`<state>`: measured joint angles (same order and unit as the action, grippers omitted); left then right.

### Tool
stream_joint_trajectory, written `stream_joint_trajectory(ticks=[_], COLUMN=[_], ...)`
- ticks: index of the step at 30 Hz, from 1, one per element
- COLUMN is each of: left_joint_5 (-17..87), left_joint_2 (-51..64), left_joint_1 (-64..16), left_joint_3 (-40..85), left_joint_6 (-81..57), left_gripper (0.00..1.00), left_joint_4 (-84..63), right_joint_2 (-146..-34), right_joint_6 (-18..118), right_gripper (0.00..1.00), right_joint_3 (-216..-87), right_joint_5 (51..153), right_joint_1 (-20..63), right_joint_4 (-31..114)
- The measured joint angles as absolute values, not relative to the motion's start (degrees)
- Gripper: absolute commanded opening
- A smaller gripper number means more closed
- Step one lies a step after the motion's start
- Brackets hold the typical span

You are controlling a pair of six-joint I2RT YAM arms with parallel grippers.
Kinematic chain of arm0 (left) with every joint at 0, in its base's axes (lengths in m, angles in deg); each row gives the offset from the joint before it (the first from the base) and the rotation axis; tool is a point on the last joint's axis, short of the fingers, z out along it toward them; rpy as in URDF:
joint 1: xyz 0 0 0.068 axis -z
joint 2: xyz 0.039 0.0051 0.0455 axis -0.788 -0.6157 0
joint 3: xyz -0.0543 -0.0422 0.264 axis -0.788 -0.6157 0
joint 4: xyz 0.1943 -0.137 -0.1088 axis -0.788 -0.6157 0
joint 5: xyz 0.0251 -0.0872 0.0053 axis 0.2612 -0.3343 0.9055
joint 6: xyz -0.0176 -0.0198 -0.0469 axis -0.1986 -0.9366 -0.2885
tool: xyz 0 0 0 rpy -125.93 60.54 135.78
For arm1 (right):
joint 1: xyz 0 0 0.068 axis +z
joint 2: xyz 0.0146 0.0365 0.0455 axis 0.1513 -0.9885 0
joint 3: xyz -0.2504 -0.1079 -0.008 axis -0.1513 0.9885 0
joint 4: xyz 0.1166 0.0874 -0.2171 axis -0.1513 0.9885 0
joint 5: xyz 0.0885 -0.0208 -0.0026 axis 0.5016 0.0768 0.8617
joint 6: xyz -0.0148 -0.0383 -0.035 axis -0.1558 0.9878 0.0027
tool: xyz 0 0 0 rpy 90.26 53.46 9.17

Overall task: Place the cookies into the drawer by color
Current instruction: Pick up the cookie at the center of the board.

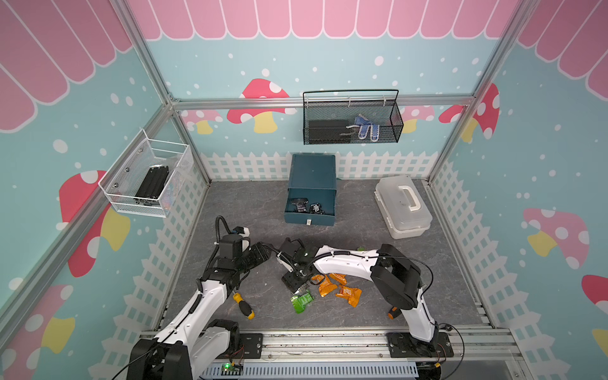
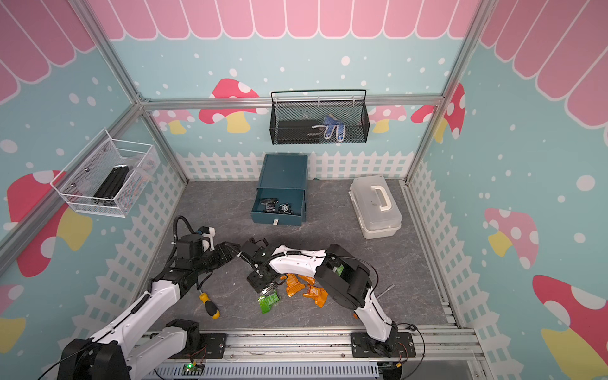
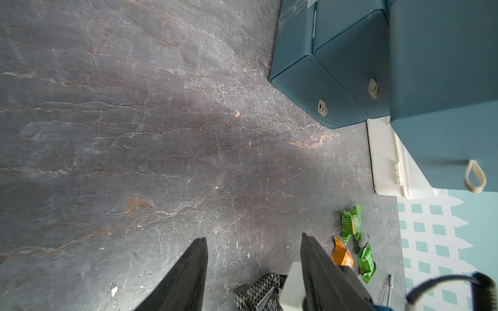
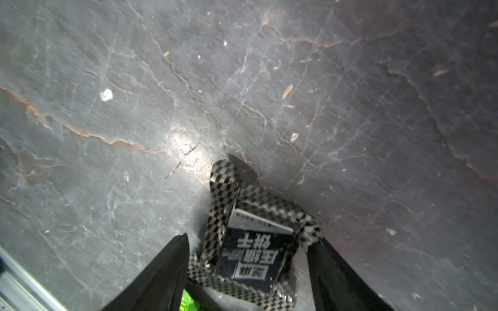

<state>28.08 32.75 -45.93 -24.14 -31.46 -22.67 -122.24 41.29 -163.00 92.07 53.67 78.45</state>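
Bright, even light in both top views, wide-angle bowing at the edges, soft shadow on the table [image 3: 215,140] (left wrist view), glare patch in right wrist view, packet [image 4: 250,253] slightly blurred.

Three black-silver cookies [image 1: 300,208] [image 1: 316,208] [image 4: 248,255], three orange cookies [image 1: 325,289] [image 1: 339,279] [image 1: 349,294] at lower centre, and three green cookies [image 1: 302,301] [image 3: 351,222] [image 3: 366,262]: nine in all. Two screwdrivers [image 1: 244,306] [image 1: 391,312], one drawer cabinet [image 1: 312,167] of three drawers, one white case [image 1: 391,197], two wall baskets [image 1: 177,177] [image 1: 329,112].
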Motion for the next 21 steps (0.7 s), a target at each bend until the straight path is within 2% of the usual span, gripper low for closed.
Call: stream_joint_trajectory(ticks=[9, 18, 21], left_joint_5=[28.4, 28.6, 28.6], left_joint_2=[32.8, 32.8, 32.8], left_joint_1=[-45.9, -45.9, -45.8], left_joint_3=[-24.1, -24.1, -24.1], left_joint_6=[-31.4, -31.3, -31.2], left_gripper=[0.59, 0.59, 0.59], left_joint_4=[-23.0, -23.0, -23.0], right_joint_2=[-122.8, -122.8, -122.8], right_joint_6=[41.0, 40.6, 40.8], right_gripper=[0.61, 0.46, 0.43], right_joint_3=[-163.9, -163.9, -164.3], right_joint_5=[91.0, 89.4, 89.3], right_joint_1=[53.7, 54.0, 54.0], right_joint_4=[78.9, 79.8, 80.0])
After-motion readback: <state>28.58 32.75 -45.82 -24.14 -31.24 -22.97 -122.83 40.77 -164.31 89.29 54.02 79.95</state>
